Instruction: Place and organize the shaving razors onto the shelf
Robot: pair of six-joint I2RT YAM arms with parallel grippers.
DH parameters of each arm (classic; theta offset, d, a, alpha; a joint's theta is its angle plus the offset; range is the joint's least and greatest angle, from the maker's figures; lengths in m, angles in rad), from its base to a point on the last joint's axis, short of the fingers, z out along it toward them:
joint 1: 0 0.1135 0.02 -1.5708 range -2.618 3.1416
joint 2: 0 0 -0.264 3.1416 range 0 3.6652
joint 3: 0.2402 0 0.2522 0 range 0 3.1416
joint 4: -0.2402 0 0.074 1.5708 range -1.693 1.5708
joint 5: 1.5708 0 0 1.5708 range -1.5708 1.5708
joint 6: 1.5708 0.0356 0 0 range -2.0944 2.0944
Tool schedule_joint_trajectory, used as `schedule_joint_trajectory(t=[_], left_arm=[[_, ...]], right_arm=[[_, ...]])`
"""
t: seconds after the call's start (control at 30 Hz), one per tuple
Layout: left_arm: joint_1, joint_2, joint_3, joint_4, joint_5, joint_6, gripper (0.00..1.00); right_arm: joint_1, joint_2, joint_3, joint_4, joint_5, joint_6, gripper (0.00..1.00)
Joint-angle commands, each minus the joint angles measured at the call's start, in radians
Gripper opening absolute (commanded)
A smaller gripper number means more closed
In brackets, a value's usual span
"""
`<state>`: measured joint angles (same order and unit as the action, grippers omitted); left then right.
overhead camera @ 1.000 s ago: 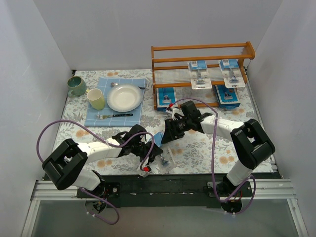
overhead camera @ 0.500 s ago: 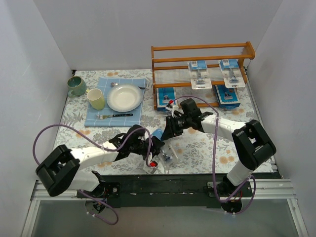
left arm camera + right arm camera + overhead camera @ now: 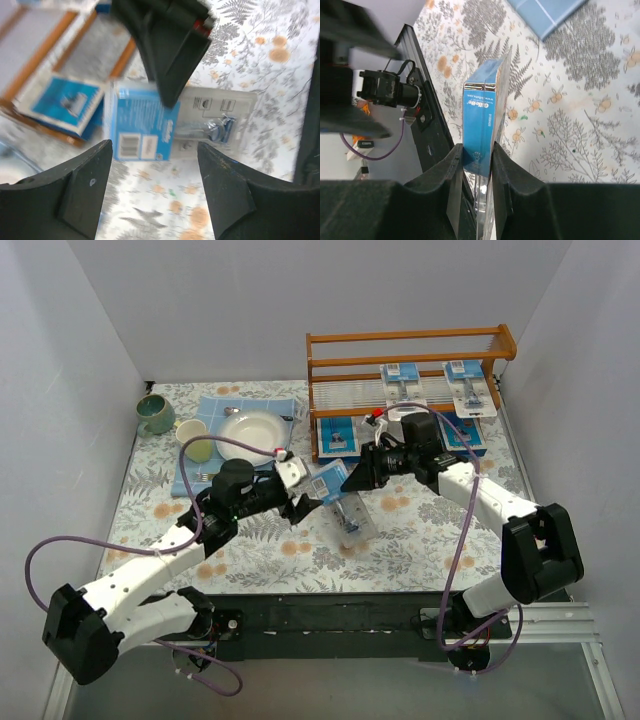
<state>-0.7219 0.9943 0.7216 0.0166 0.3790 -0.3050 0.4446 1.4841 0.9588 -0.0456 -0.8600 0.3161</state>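
- as the right gripper (image 3: 352,483) clamps one pack of the shaving razors (image 3: 345,505) by its blue card end, the step in hand looks like carrying that pack to the shelf (image 3: 410,337).
- the pack hangs over the floral table (image 3: 430,540), in front of the shelf's left end and apart from it. in the right wrist view it stands edge on between the two fingers (image 3: 452,180).
- right gripper: closed on the pack, jaws narrow, both pads pressed against the card.
- left gripper (image 3: 303,502): jaws wide apart with nothing between them. it sits just beside the pack's near-left end, and in its own wrist view the pack lies beyond its fingertips, seemingly untouched.
- elsewhere, the middle-tier packs (image 3: 403,392) are two side by side toward the right, and the bottom-tier packs (image 3: 335,432) are two set well apart. the top tier looks bare.
- next move, as i judge it: swing the pack back toward a free stretch of rods, turn it flat and face up like the others, line it up with its neighbours, and only then let the jaws part. the left arm should keep out of that path.
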Motion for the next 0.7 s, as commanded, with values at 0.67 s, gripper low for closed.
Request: schedule_joint_trajectory(t=[0.67], left_arm=[[0.139, 0.466, -0.025, 0.833, 0.393, -1.126, 0.59]], right_arm=[[-0.176, -0.100, 0.422, -0.274, -0.137, -0.043, 0.01]])
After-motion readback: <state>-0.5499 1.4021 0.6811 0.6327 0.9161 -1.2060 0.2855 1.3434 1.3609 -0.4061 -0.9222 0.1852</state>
